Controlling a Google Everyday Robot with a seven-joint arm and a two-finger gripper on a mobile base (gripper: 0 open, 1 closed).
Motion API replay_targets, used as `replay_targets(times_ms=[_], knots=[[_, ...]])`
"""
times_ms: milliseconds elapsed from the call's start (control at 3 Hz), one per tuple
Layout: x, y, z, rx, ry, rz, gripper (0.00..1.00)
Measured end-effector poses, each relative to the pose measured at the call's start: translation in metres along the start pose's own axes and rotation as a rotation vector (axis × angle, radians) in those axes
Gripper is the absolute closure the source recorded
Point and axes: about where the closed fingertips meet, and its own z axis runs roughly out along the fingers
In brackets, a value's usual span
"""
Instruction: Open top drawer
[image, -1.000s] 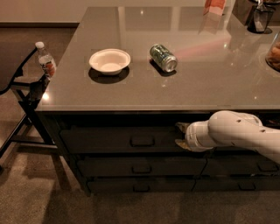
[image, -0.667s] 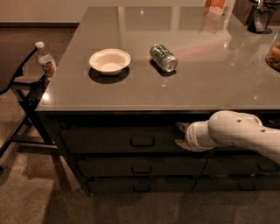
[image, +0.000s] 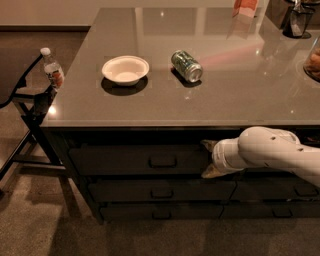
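The top drawer (image: 115, 160) is a dark grey flat front just under the counter top, with a small black loop handle (image: 163, 161) at its centre. It looks closed, flush with the cabinet. My gripper (image: 207, 159) comes in from the right on a white arm (image: 270, 150) and sits at the drawer front's right end, a short way right of the handle. Its fingers (image: 208, 172) are spread one above the other and hold nothing.
Two shallower drawer fronts (image: 160, 191) lie below. On the counter (image: 225, 95) are a white bowl (image: 125, 70) and a green can (image: 186, 65) on its side. A water bottle (image: 52, 68) rests on a black folding stand (image: 27, 107) at the left.
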Motion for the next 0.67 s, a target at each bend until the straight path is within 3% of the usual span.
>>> replay_targets(times_ms=[333, 667], knots=[[0.0000, 0.0000, 0.0000, 0.000, 0.000, 0.000, 0.00], [-0.0004, 0.0020, -0.0013, 0.005, 0.004, -0.005, 0.00]])
